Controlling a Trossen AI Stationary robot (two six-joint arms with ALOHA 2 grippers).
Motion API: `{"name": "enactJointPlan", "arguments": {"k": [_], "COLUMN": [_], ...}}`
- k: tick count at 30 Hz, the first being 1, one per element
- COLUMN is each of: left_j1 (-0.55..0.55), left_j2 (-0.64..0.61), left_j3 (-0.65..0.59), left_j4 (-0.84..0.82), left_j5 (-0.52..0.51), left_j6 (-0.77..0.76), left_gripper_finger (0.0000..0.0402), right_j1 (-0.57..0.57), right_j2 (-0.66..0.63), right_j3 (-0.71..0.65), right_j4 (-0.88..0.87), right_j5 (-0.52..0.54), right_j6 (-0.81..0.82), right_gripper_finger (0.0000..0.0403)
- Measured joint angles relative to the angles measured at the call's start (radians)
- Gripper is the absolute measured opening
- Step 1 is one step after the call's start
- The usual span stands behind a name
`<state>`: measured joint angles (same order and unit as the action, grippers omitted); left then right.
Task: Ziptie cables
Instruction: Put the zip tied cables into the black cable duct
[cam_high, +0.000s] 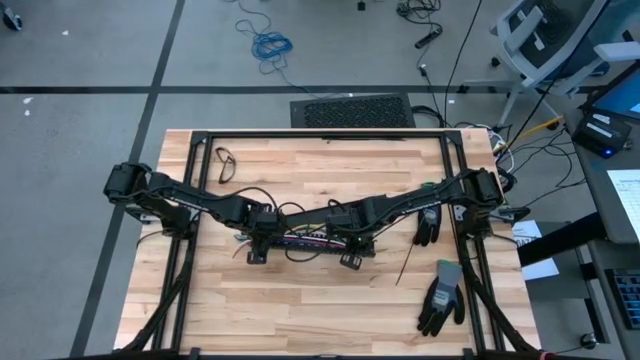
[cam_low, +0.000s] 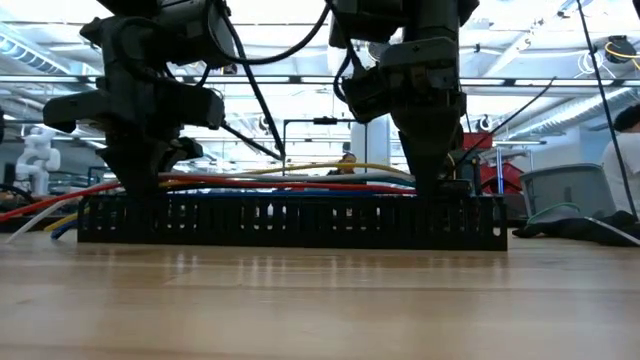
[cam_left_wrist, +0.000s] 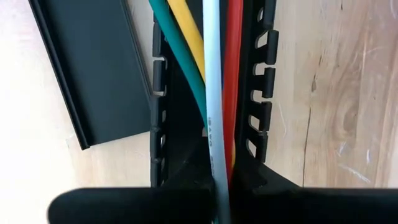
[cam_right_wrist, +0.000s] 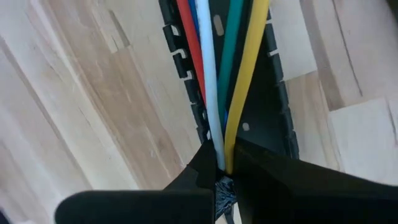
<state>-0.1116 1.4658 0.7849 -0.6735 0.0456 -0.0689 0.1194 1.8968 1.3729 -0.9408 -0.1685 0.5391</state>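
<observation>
- The left gripper (cam_high: 262, 238) sits low over the left end of the slotted black plastic cable tray (cam_low: 290, 222), fingers pinched on the bundle of thin yellow, green, blue, white and red cables (cam_low: 290, 181).
- The cables lie along the tray, stretched between both arms.
- The right gripper (cam_high: 345, 240) pinches the thin black zip tie at the bundle, near the tray's right end.
- Judged step: pulling the zip tie tight at the bundle.
- Next calls for one claw to free up.
</observation>
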Motion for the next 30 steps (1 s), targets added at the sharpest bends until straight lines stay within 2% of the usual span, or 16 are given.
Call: {"name": "enactJointPlan", "arguments": {"k": [9,13,25,30], "left_j1": [0.000,0.000,-0.001,-0.001], "left_j2": [0.000,0.000,0.001,0.001], "left_j3": [0.003,0.002,0.000,-0.002], "left_j4": [0.037,0.030,0.029,0.010], "left_j5": [0.002,0.006,0.005,0.005], "left_j6": [0.000,0.000,0.000,0.000], "left_gripper_finger": [0.0014,0.0021,0.0015,0.0034], "right_j1": [-0.035,-0.033,-0.024,-0.023], "right_j2": [-0.038,-0.034,0.105,0.159], "right_j3": [0.020,0.021,0.023,0.026], "right_j4": [-0.101,-0.089,-0.045,-0.036], "right_j5": [0.006,0.013,0.036,0.011], "right_j6": [-0.141,-0.177,-0.246,-0.278], "right_gripper_finger": [0.0003,0.0003,0.0004,0.0004]}}
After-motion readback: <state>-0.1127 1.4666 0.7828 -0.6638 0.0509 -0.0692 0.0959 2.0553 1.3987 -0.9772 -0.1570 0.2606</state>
